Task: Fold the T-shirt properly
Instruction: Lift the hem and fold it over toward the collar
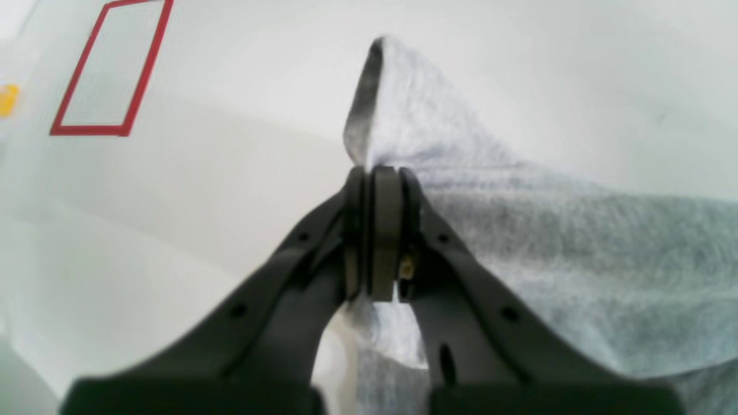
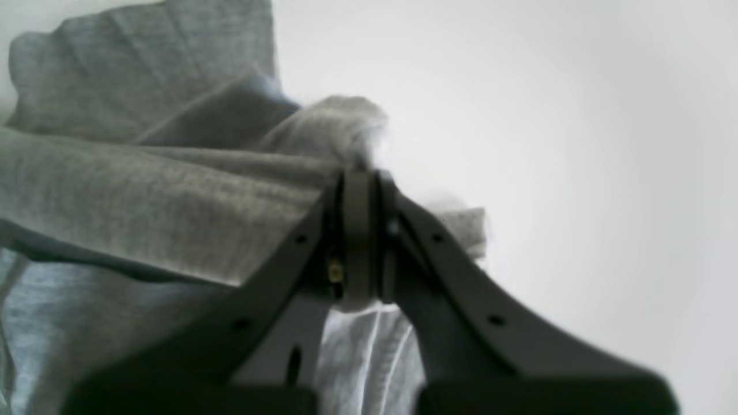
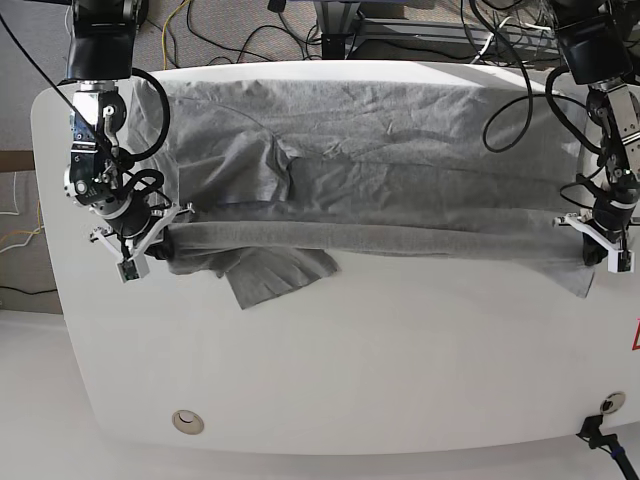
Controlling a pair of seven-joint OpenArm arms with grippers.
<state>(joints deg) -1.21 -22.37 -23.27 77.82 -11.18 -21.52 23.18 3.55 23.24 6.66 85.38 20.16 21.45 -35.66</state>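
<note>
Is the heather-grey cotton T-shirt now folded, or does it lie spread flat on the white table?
Partly folded: the heather-grey cotton T-shirt has its near edge doubled over into a long band across the white table.

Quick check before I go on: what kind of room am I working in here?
Probably a robotics lab or test bench, not a home. A bare white table carries the T-shirt, loose cables trail on the floor behind it, and red tape marks out a box on the tabletop.

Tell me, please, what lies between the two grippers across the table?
In the base view, a lifted fold of the T-shirt spans from the right gripper to the left gripper, each shut on an end.
</note>
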